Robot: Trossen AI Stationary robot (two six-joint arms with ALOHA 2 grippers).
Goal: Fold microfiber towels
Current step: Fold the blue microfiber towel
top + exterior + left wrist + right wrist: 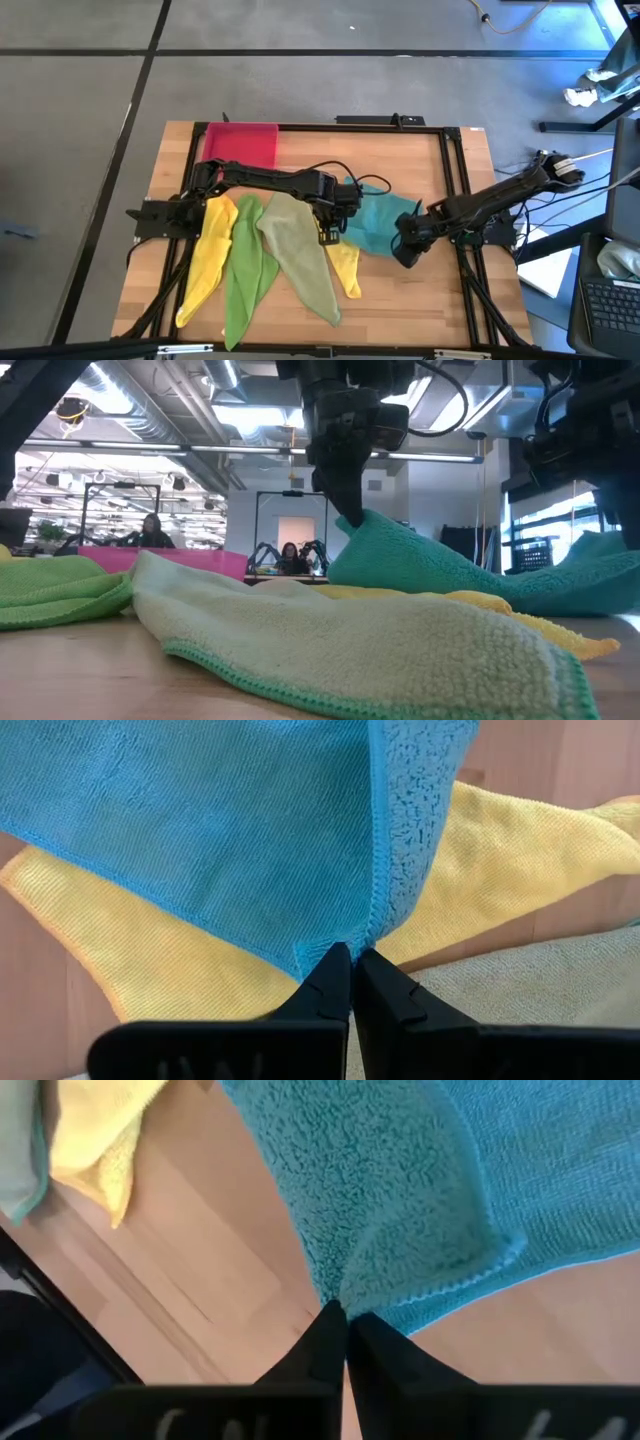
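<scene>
Nearest the front edge of the table (400, 300) lie the pale olive towel (300, 255), the bright green towel (245, 265) and two yellow towels (207, 255), side by side. Behind them, the left gripper (327, 232) pinches one edge of the teal towel (385, 225); the right gripper (405, 248) pinches the opposite edge. The pink tray (240, 143) sits at the far side.

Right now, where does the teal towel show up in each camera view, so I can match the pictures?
High view: teal towel right of centre, between both pincers.
Low view: teal towel right of centre, lifted to a peak by the left pincer.
Left wrist view: teal towel fills the upper part.
Right wrist view: teal towel fills the upper right.
Shared landmark: the yellow towel beside it.
</scene>
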